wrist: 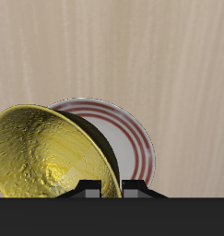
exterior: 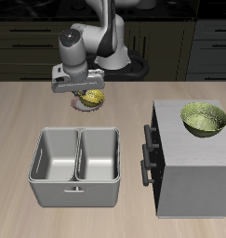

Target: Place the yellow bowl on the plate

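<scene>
I've got the jaws clamped on the rim of the yellow bowl [wrist: 51, 157], one finger inside the wall and one outside as far as the wrist view shows, and the bowl hangs from them tipped well over on its side rather than level. The gripper [exterior: 84, 93] sits low over the back part of the worktop [exterior: 21, 112], and I can plainly see most of the bowl's gold under it in the exterior view.

Right beneath is the plate [wrist: 132, 138], red rings round a pale middle, flat on the wood. From the wrist camera the bowl overlaps a good half of the plate, so I judge I'm lined up over it, more or less. Whether the bowl's lower edge is touching the plate or hanging just clear of it, I can't tell from either view.

So where am I in the job? The pick is done, the carry looks done, the bowl is at the plate. What's left, by my reckoning: settle it down so it rests on the plate, let go, and pull the arm up and away. The tilt worries me a little; released like this it may rock or slide off the rim.

Further out from the plate, toward the worktop's front edge, stands the grey double-basin tray [exterior: 75, 158], and beside that a grey cabinet [exterior: 193, 172] with the bigger yellow-green bowl [exterior: 204, 118] on top. None of that is in my way.
</scene>
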### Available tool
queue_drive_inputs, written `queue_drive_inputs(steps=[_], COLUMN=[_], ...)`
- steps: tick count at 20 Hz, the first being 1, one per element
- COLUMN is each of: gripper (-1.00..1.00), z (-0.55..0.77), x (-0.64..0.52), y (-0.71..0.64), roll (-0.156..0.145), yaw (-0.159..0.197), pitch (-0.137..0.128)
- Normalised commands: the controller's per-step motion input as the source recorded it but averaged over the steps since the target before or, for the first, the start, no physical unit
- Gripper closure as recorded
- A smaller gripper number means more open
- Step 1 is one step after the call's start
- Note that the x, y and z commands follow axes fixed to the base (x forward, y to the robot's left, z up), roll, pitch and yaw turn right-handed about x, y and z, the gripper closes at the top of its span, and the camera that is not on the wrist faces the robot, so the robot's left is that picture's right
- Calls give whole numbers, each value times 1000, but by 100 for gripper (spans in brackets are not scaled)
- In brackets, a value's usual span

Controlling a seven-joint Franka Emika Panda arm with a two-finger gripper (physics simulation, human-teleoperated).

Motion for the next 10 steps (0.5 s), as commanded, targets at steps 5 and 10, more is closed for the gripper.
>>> queue_drive_inputs(steps=[5, 10], gripper=[-100, -100], z=[37, 101], x=[-88, -67], y=[47, 9], roll=[17, -12], yaw=[7, 3], pitch=[12, -19])
